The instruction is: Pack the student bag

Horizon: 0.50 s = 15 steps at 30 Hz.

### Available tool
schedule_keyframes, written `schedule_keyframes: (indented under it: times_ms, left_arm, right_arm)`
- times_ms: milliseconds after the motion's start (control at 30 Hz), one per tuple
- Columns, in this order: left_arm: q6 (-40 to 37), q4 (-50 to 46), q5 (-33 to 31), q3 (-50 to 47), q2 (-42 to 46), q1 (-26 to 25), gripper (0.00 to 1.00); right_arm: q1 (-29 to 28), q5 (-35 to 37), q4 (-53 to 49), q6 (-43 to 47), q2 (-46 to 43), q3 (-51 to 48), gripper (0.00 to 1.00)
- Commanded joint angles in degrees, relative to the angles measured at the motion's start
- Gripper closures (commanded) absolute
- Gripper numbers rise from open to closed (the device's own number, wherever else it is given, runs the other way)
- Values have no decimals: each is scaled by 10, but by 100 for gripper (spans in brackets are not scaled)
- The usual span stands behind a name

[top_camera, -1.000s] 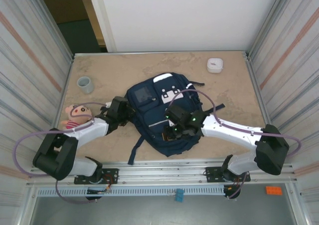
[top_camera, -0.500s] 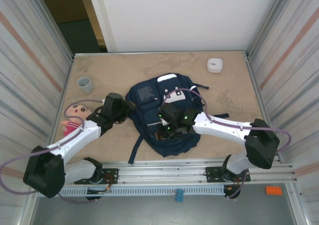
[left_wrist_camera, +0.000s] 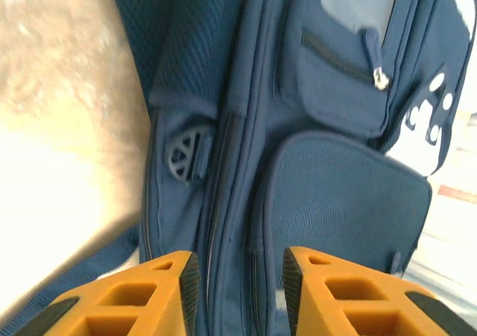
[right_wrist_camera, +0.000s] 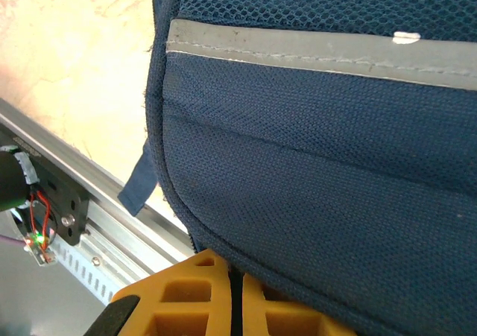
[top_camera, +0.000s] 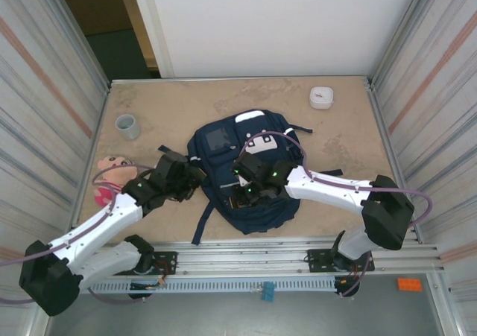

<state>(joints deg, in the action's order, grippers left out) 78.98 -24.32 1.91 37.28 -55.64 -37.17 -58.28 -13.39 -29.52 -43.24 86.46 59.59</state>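
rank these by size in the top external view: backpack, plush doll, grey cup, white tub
1. backpack, by far the largest
2. plush doll, clearly smaller
3. grey cup and white tub look about alike, so no ranking between them

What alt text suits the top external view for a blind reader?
A navy student bag lies on the table, the left gripper at its left side, the right gripper over its lower front. A grey cup and a doll sit left of it, a white container far right.
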Motion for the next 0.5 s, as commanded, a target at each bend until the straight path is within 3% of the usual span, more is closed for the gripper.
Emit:
schedule_keyframes:
  times_ms: [0,200,467]
  left_arm:
    - [61,17,0,-12,-1,-31,64]
    - [93,75,11,-6,-35,-74,65]
    - [102,118,32,14,-108,-88,62]
  right_arm:
    - [-5,-8,26,8,2,16,100]
    - [-4,-12,26,12,5,20,100]
    - [-2,-12,23,19,0,18,100]
